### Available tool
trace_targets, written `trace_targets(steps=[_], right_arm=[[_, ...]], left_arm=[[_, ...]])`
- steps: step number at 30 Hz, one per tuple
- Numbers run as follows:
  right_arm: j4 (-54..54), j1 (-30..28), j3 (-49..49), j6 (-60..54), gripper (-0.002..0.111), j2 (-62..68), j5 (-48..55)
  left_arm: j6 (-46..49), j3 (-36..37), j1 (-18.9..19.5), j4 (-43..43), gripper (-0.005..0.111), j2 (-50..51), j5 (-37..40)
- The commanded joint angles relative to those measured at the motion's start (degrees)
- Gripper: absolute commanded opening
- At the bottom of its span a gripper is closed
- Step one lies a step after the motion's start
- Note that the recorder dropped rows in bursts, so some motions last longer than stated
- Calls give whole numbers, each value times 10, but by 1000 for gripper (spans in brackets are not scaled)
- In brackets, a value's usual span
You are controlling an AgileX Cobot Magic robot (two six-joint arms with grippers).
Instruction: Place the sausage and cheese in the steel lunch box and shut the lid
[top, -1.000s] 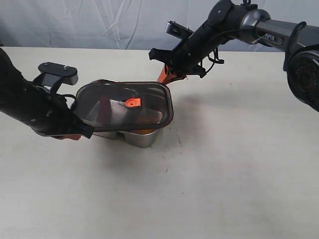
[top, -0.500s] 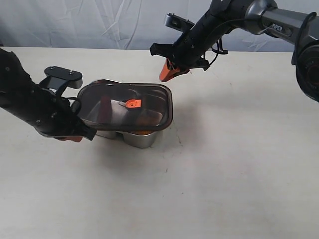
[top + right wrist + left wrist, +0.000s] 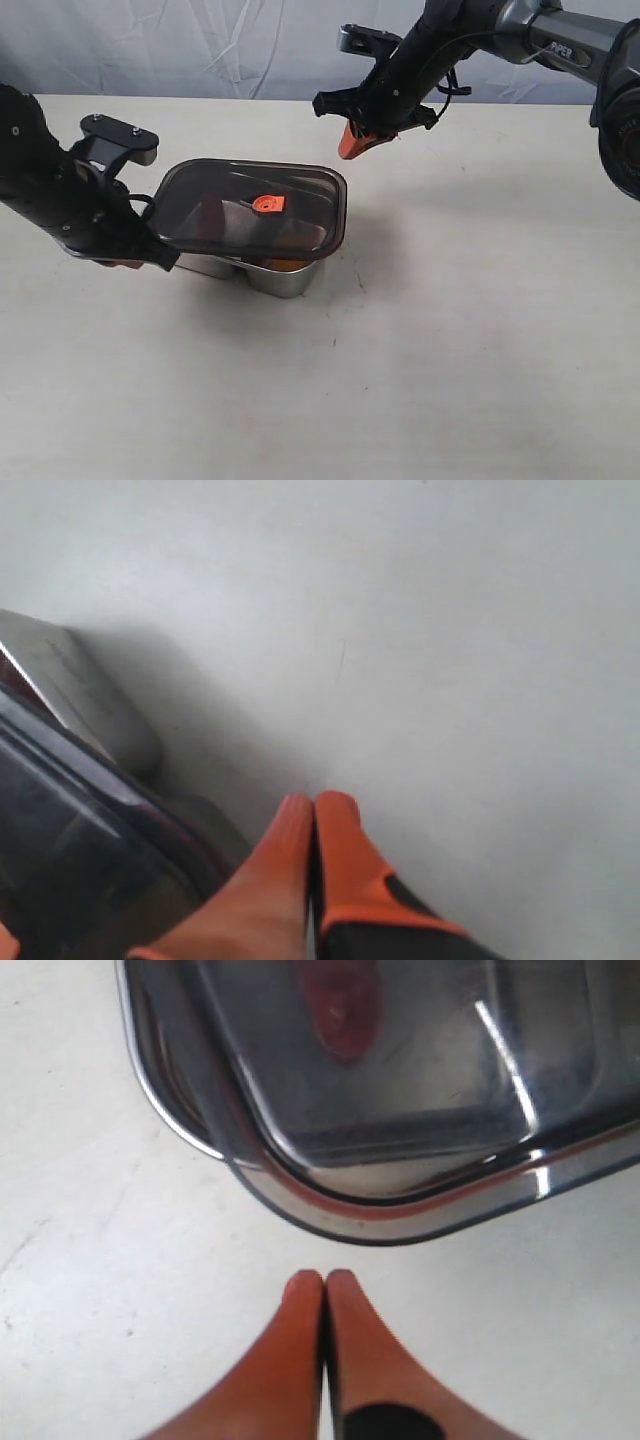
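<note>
The dark translucent lid (image 3: 235,210) with its orange-red valve (image 3: 267,203) lies on top of the steel lunch box (image 3: 283,279). It sits a little askew, and a strip of steel rim (image 3: 172,1120) shows beside its corner (image 3: 400,1210). The red sausage (image 3: 345,1005) shows through the lid. A bit of orange cheese (image 3: 289,265) peeks out under the lid's front edge. My left gripper (image 3: 125,263) is shut and empty, held above the table just off the lid's left corner (image 3: 325,1280). My right gripper (image 3: 354,141) is shut and empty, raised behind the box (image 3: 315,804).
The box stands on a pale tabletop (image 3: 450,330). A grey cloth backdrop (image 3: 200,45) hangs behind the table's far edge. The left arm (image 3: 60,195) is held above the table beside the box, and the right arm (image 3: 470,30) reaches in from the upper right.
My right gripper has lifted up and back from the lid's far edge. The lid has turned a little on the box, and the left arm has shifted slightly.
</note>
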Motion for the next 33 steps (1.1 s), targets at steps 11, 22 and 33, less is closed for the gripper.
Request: trace_targets(steps=[11,22,33], right_arm=[[-9,6,-3,2,-1,0,-7],[-9,20,-3,2,-1,6,38],[-9,20,-3,2,-1,-3,68]], left_arm=[[-23,-3,0,18,0,1,1],[-23,-3,0,15,0,1,-6],[-23,-3,0,19,0,1,-35]])
